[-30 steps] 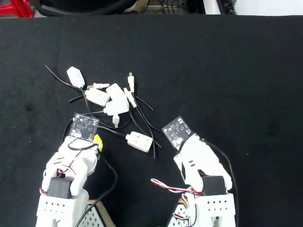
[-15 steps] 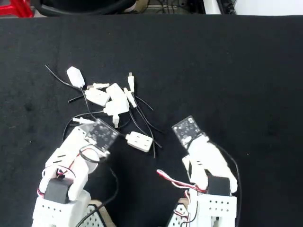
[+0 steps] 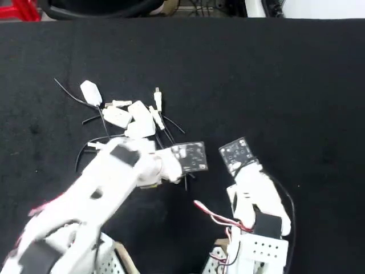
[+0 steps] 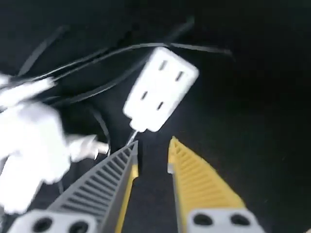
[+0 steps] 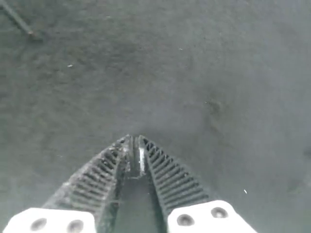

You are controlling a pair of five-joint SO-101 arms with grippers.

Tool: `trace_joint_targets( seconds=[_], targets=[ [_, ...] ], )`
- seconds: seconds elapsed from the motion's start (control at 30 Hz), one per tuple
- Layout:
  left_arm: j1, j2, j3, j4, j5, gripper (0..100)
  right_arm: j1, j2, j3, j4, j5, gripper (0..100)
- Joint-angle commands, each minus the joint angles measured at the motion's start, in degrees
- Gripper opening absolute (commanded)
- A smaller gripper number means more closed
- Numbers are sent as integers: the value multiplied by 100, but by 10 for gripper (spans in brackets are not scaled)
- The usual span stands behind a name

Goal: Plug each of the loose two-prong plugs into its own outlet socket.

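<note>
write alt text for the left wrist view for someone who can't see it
A white rectangular plastic outlet block with two pairs of slots lies on black cloth, just beyond the tips of the left gripper, whose grey and yellow fingers are slightly apart. Behind it run thin black cords, and a blurred white plug lies to one side.

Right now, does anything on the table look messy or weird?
Yes. The white plugs and sockets lie in a jumbled heap, pointing every which way, with thin black wires criss-crossing between them. Nothing looks broken.
</note>
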Motion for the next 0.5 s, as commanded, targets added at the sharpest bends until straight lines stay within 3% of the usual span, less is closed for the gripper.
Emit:
trace_joint_targets(
  seconds=[0.0,0.17,0.47],
  targets=[
    [92,1310,-1015,62,-492,180,229,-31,-400,35,-149,13],
    [-13,1653,-1684,97,-826,185,229,-40,-391,26,-141,13],
    [-154,2075,-1710,-193,-976,185,202,-40,-391,26,-132,13]
  ],
)
